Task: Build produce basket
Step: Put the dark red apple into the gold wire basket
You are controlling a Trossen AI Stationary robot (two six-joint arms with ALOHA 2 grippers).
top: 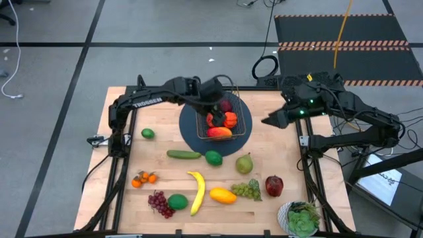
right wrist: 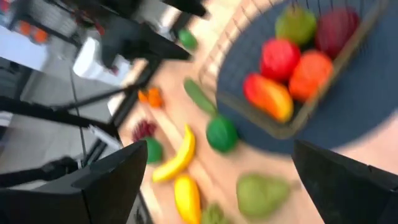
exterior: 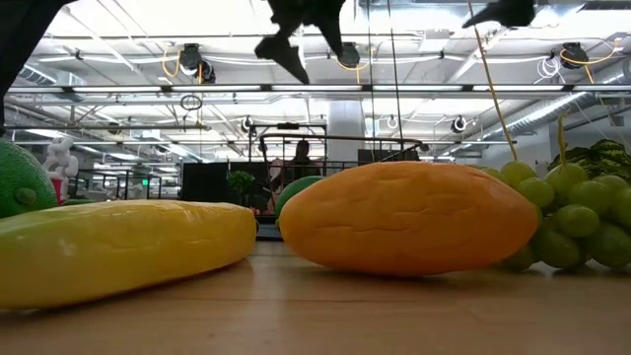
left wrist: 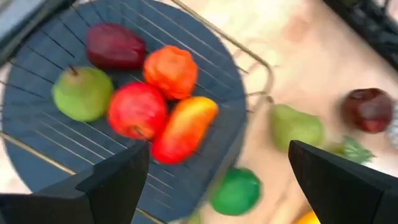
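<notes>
Mid-fill, I'd say: the basket sits on the round blue mat at the table's far middle, already holding a handful of produce — a green pear, a dark red apple, an orange piece, a red apple and a red-yellow mango. Starting at the left, the left gripper hangs right over the basket, fingers spread wide and nothing between them, so a drop looks just finished and the next fetch is due. Plenty waits on the near boards: lime far left, oranges, purple grapes, cucumber, banana, a second green fruit, yellow mango, pear, green grapes, red apple. The next move calls for lifting clear of the wire rim, then coming down on one piece without nudging its neighbours; the cucumber and green fruit lie just beside the mat, the closest pick. Room is good mid-table, tighter near the front edge where the potted plant crowds the right corner. On the right, the right gripper is drawing away from the mat, also spread and empty.
</notes>
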